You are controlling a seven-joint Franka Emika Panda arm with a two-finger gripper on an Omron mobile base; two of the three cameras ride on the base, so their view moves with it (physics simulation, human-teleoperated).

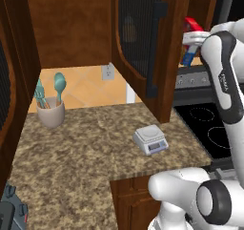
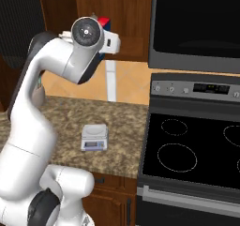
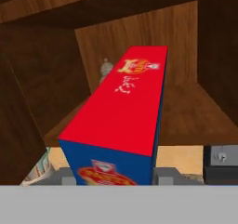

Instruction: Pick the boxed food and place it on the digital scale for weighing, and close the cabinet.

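Rendered scene, even diffuse light, no single visible source. Granite counter [image 1: 81, 143] mid-bright with only faint contact shading under the digital scale [image 1: 150, 139]. Tile wall behind the counter is the brightest zone. The cabinet [image 1: 143, 43] interior is dim; its mesh door reads almost black. Stove glass [image 2: 197, 150], right of the counter, is flat black with no glare. Hand view: boxed food [image 3: 123, 111] top face evenly lit, saturated red, wood around it dark. All frames soft and low-resolution, small print illegible. No edge distortion apparent.
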